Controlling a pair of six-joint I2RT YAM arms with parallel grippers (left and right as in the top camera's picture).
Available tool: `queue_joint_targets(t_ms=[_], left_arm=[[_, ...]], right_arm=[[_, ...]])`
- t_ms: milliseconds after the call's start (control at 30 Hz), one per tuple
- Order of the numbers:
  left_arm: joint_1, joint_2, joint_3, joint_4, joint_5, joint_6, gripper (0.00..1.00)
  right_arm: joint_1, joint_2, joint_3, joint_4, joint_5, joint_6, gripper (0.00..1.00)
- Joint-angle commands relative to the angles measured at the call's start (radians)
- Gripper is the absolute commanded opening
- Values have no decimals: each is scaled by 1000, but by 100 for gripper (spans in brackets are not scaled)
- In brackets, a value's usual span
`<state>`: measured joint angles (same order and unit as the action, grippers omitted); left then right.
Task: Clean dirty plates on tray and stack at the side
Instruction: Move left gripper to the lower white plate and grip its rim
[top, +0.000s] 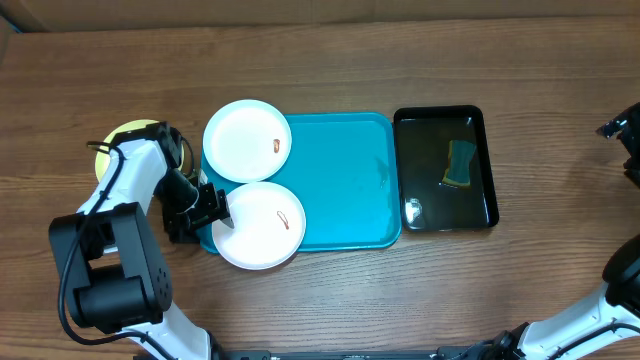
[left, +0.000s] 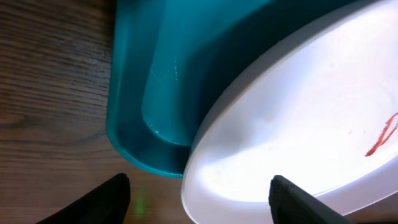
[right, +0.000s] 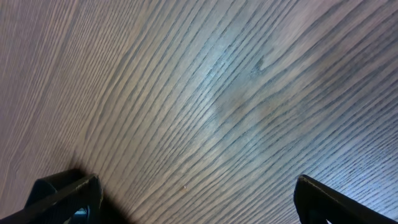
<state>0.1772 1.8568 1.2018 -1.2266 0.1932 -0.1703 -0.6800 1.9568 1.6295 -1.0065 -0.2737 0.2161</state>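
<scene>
The turquoise tray (top: 345, 185) lies mid-table. Two white plates with reddish-brown smears rest on its left part: one at the far left corner (top: 247, 140), one at the near left corner (top: 262, 226), both overhanging the rim. A lime-green-rimmed plate (top: 122, 133) lies on the table to the left, partly hidden by my left arm. My left gripper (top: 212, 207) is open at the near plate's left edge. In the left wrist view the gripper (left: 199, 205) has the rim of the plate (left: 298, 118) between its fingers, beside the tray corner (left: 140, 99). My right gripper (right: 193, 199) is open over bare wood.
A glossy black tray (top: 489, 165) stands right of the turquoise tray and holds a blue-and-yellow sponge (top: 461, 163). My right arm (top: 625, 130) is at the table's far right edge.
</scene>
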Motion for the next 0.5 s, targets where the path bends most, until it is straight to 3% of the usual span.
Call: queue_joint_targets(t_ms=[0,133,467], left_arm=[[-18,-16,-4,-3,-3,21,68],[-56,-16,-4,-16,50,21,63],[-212,-16,-2,-14,93,15,66]], right_arm=[[0,-17,14,6,-5,5,100],[0,-17,14,6,-5,5,100],[0,-17,14,6,-5,5,100]])
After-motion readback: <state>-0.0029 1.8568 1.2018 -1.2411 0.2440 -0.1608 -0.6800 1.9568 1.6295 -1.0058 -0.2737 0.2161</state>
